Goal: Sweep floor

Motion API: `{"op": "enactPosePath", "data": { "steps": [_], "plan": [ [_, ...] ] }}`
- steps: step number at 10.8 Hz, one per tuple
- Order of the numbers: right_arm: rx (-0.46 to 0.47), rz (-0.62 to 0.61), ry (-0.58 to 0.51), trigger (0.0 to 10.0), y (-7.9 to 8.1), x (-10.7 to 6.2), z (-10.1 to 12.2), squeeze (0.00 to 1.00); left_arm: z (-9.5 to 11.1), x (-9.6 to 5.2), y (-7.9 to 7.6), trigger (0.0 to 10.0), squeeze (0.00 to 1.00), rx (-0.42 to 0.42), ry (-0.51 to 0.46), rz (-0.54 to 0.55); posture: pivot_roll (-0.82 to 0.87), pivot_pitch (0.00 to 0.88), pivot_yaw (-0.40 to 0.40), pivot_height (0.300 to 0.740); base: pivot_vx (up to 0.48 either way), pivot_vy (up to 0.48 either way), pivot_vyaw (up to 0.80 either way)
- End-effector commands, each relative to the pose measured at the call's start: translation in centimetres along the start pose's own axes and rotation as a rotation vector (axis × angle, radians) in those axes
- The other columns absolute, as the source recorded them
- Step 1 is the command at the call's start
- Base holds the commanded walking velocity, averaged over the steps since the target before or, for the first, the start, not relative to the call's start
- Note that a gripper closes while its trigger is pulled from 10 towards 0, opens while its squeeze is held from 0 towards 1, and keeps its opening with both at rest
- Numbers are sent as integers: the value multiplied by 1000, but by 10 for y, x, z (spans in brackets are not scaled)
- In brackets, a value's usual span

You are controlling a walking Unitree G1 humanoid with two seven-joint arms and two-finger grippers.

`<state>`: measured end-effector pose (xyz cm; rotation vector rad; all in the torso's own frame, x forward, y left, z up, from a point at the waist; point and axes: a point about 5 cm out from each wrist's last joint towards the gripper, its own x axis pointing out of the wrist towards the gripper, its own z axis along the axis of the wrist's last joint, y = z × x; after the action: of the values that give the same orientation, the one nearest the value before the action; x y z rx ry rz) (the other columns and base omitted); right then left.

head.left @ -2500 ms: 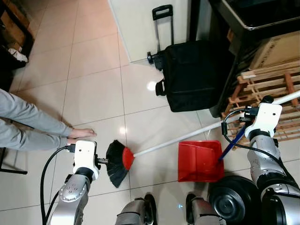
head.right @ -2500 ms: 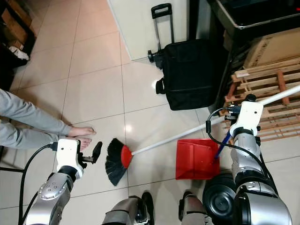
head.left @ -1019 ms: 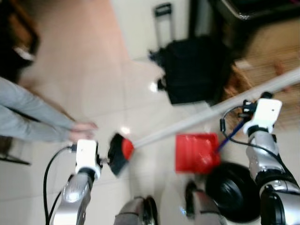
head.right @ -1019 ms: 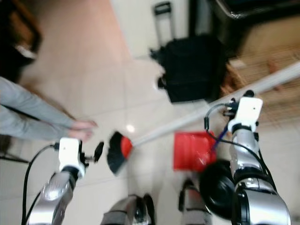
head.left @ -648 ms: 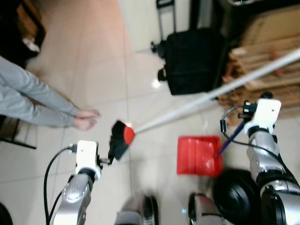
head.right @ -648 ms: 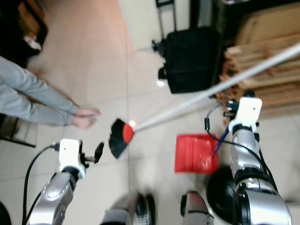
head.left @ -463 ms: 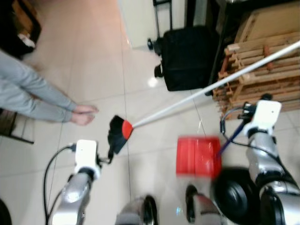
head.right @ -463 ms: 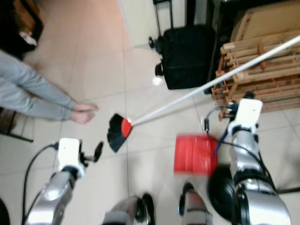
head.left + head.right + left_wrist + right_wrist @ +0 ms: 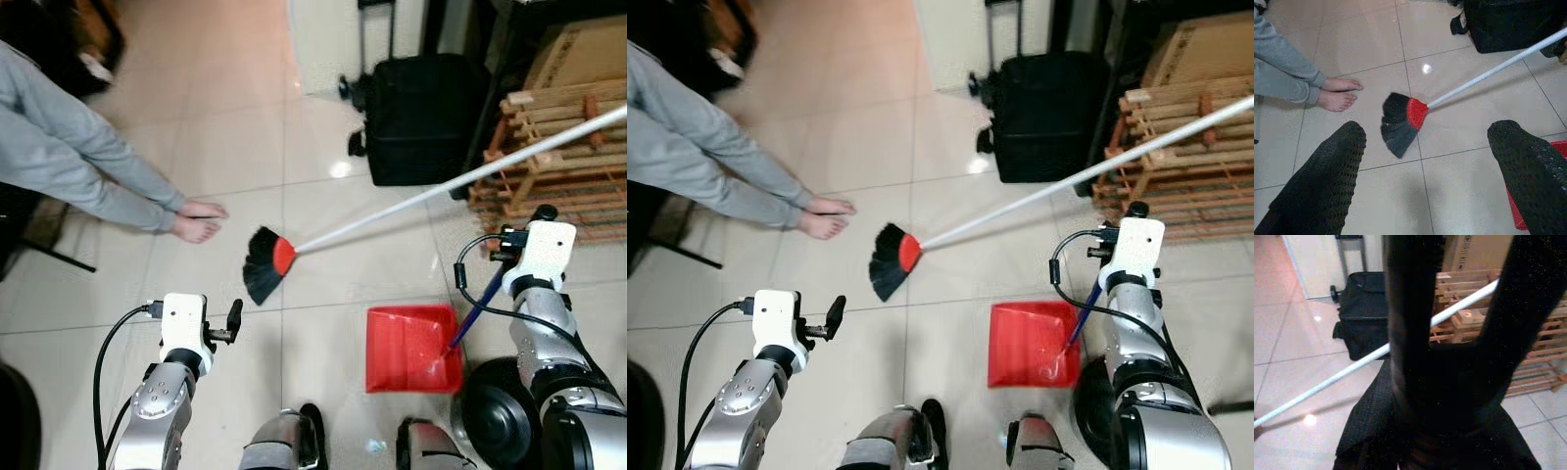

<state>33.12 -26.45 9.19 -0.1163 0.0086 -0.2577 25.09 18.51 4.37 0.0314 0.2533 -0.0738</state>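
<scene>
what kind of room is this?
Likely a home hallway or storage corner: tiled floor, a suitcase beside stacked wooden pallets, and a barefoot person near the broom.

Two silver, ribbed metal arms with white box-shaped wrist housings, black cables looping from each wrist, the left gripper (image 9: 235, 319) and right gripper (image 9: 1464, 352) made of long black textured fingers (image 9: 1322, 181), plus rounded silver-and-black leg joints below.
</scene>
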Motion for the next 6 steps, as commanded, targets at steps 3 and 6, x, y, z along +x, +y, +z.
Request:
{"op": "enactPosePath", "data": {
  "steps": [3, 6],
  "plan": [
    [7, 48, 5, 10000, 10, -5, -6, 0, 1, 3, 0, 10000, 0, -18, -7, 3, -84, 191, 168, 740, 0, 0, 0],
    [8, 88, 15, 10000, 19, -10, -11, 0, 10, 12, -11, 10000, 0, -50, -39, -12, -113, 171, 150, 740, 0, 0, -729]
  ]
}}
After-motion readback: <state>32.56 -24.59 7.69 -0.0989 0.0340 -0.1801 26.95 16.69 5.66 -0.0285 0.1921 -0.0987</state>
